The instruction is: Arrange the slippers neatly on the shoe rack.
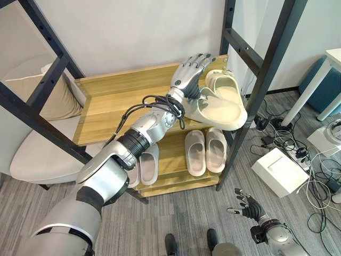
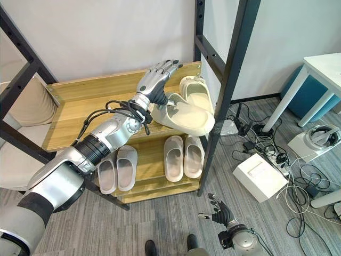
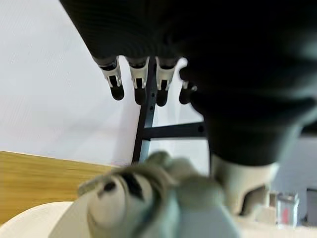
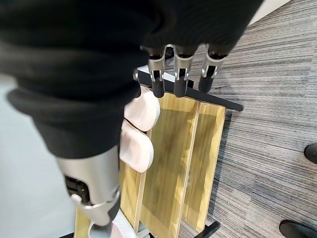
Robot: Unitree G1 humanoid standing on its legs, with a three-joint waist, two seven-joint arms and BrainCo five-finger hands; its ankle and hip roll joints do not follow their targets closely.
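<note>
Two cream slippers lie at the right end of the rack's upper wooden shelf (image 1: 114,101). One slipper (image 1: 228,80) lies flat at the back. The other slipper (image 1: 224,113) is tilted and overhangs the shelf's front edge. My left hand (image 1: 186,73) is against the heel end of the tilted slipper (image 3: 148,198), with its fingers (image 3: 140,84) straight and open above it. On the lower shelf (image 1: 170,154) stand a cream pair (image 1: 205,150) at the right and another pair (image 1: 145,166) at the left, partly behind my arm. My right hand (image 1: 248,207) hangs low over the floor, open and holding nothing.
Black frame posts (image 1: 265,69) flank the rack's right side. A padded chair (image 1: 37,154) stands to the left. On the grey carpet to the right lie a white box (image 1: 279,170) and tangled cables (image 1: 314,192), beside a white table (image 1: 330,64).
</note>
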